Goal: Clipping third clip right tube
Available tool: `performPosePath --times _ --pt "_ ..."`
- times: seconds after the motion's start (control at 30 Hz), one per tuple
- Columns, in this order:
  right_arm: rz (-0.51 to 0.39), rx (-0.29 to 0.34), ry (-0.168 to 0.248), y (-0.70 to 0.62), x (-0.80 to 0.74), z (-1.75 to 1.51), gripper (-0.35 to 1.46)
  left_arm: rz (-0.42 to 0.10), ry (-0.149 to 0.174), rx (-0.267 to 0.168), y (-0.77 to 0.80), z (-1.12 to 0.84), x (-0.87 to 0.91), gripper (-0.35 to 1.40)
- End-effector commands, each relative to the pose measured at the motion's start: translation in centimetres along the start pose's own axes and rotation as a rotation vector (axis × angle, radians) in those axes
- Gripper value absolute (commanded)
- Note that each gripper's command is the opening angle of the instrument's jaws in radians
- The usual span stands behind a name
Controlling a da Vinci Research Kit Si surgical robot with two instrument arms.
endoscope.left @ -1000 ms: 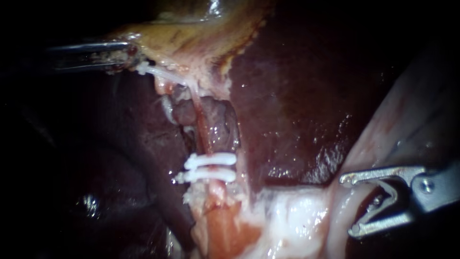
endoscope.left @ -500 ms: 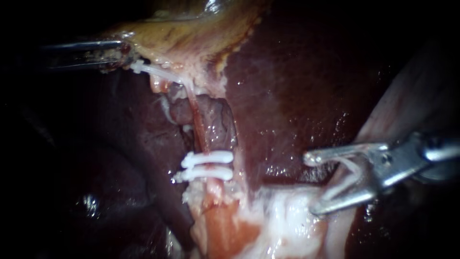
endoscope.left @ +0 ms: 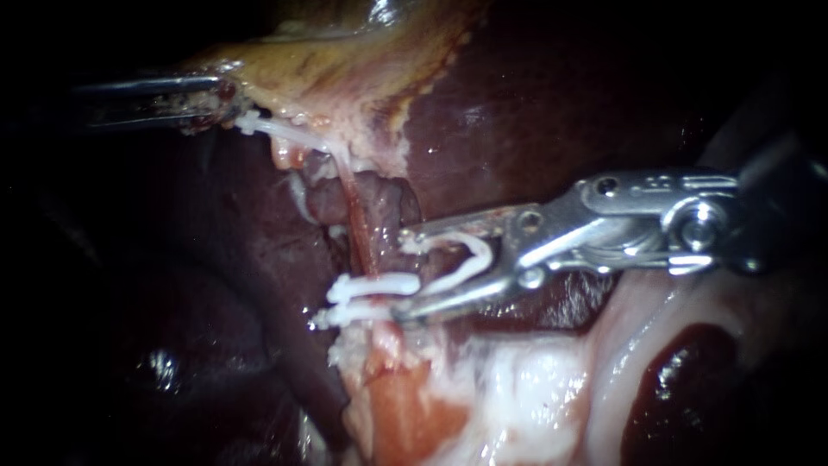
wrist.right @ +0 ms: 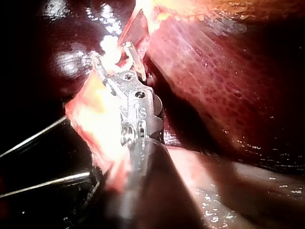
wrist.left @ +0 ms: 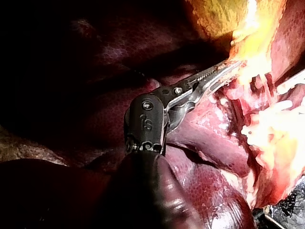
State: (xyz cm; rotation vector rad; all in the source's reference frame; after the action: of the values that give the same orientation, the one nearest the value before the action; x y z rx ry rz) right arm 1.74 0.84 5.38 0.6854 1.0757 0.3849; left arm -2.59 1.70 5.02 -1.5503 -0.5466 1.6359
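A thin pink tube (endoscope.left: 362,233) runs down from the yellowish gallbladder (endoscope.left: 345,60). Two white clips (endoscope.left: 378,285) sit across it, one just below the other. My right instrument (endoscope.left: 404,276) comes in from the right with its jaws wide apart and a bent white clip (endoscope.left: 466,259) seated between them. Its tips stand just right of the tube, level with the clips on it and above them; the lower tip touches their right ends. The right wrist view shows the same jaws (wrist.right: 114,57) holding the clip (wrist.right: 110,51). My left instrument (endoscope.left: 226,102) (wrist.left: 224,71) grips the gallbladder's edge, pulling it left.
Dark red liver (endoscope.left: 535,103) lies behind and to the right of the tube. Pale whitish tissue (endoscope.left: 517,388) spreads below the right instrument, with orange tissue (endoscope.left: 405,414) under the clips. Two thin metal rods (wrist.right: 38,138) lie beside the right instrument's shaft.
My right instrument has moved from the lower right up and left across the liver, carrying its clip to the tube's right side. The left instrument has held still.
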Motion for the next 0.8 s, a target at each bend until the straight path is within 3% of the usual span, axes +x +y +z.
performPosePath --times 0.03,0.43,0.8 --pt "0.002 -0.009 0.001 0.03 0.01 0.02 0.48 0.000 0.000 0.000 0.00 0.00 0.00 -0.35" --pt "0.015 -0.054 0.021 0.34 0.08 0.29 0.48 0.001 0.000 0.001 0.01 0.00 -0.01 -0.35" --pt "0.087 -0.012 0.197 0.33 0.38 0.54 0.48 0.001 0.001 0.002 0.01 0.02 -0.02 -0.35"
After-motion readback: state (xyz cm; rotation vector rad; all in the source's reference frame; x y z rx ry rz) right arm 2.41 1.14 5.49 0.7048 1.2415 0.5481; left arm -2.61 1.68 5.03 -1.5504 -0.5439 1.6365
